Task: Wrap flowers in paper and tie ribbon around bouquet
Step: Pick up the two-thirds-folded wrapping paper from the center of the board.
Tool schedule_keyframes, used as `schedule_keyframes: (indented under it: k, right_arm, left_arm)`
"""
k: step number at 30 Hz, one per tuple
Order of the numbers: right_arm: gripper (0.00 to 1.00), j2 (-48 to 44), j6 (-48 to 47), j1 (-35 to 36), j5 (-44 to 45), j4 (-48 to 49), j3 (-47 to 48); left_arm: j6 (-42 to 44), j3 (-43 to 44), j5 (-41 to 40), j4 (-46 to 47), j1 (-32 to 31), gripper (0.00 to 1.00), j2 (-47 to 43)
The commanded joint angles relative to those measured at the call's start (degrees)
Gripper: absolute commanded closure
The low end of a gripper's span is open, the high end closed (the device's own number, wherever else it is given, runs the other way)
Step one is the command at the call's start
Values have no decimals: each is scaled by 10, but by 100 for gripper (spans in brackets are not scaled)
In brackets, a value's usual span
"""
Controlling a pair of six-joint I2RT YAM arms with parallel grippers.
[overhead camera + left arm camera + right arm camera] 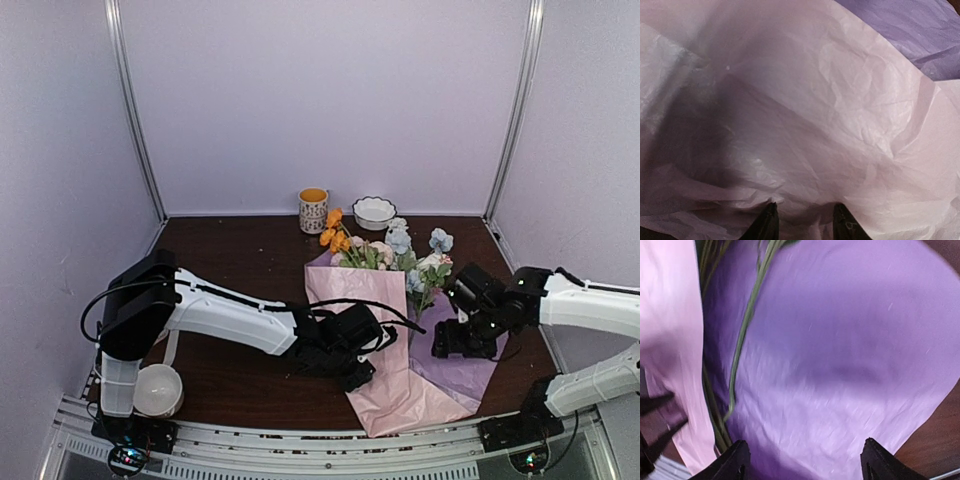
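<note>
The flowers [385, 250] lie on the paper [390, 390] with their blooms toward the back. A pink flap is folded over the stems from the left, and the lilac face [460, 375] is spread out on the right. My left gripper [375, 355] rests on the pink flap. In its wrist view the crinkled pink paper [805, 125] bunches between the fingertips, and the left gripper [807, 220] is part open. My right gripper [450, 345] hovers over the lilac sheet [840, 365]. The right gripper [805, 460] is open wide and holds nothing. Green stems [742, 340] run beside its left finger. The ribbon is not plainly in view.
A patterned mug [313, 210] and a white scalloped bowl [374, 212] stand at the back of the table. Beside the left arm's base at the front left sits a plain white bowl [158, 390]. A metal rail [300, 440] runs along the near edge.
</note>
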Motion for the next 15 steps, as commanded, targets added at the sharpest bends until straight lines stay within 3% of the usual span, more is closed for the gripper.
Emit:
schedule_keyframes:
  k: [1, 6, 10, 15]
  right_arm:
    - [23, -64, 205, 120, -99, -25, -74]
    - [24, -135, 350, 176, -118, -84, -88]
    - [26, -185, 450, 193, -136, -69, -113]
    - [24, -168, 528, 247, -141, -45, -118]
  left_arm:
    - [-8, -22, 3, -54, 12, 59, 19]
    - [-10, -25, 1, -52, 12, 59, 17]
    - [-12, -27, 1, -49, 12, 59, 16]
    - [-11, -25, 3, -49, 12, 59, 16]
